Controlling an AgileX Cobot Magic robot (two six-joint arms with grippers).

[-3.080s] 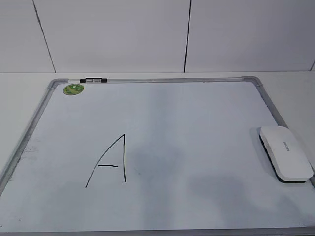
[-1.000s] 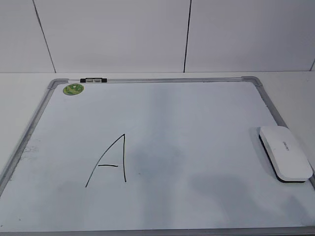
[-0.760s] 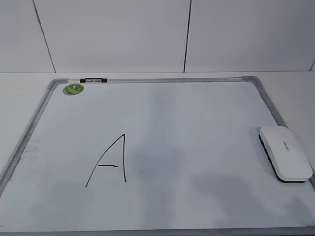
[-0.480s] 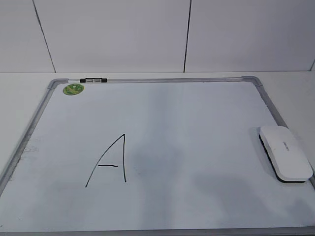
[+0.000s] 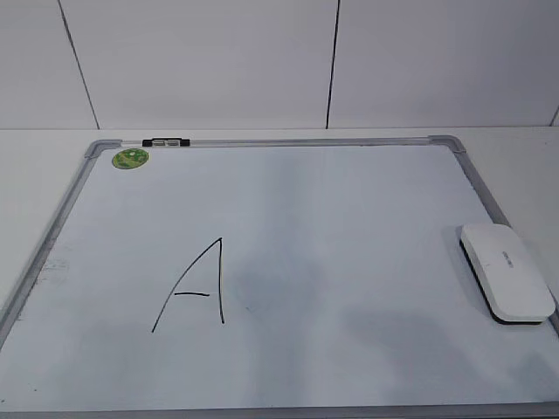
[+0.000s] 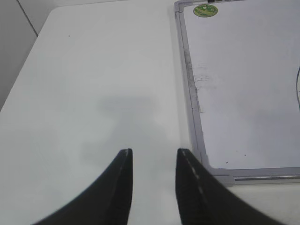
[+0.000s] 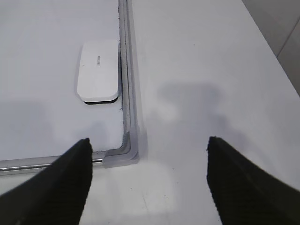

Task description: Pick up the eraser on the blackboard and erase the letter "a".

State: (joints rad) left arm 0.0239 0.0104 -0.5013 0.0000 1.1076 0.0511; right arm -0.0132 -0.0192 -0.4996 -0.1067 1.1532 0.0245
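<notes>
Glossy rounded eraser [image 5: 507,271] on grey-framed blackboard [image 5: 52,234]

White eraser [image 5: 507,271] flat on blackboard [image 5: 349,218]

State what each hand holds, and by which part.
Nothing is held. Left hand and right hand are both open and empty; the eraser lies untouched on the board.

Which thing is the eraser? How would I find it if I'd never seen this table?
Look for the big white board with the grey frame lying flat on the table. Follow its right edge toward the near corner: the eraser lies there, against the frame. It is a glossy white rounded block with a thin black underside, much bigger than the small black-and-white marker on the far frame.
</notes>
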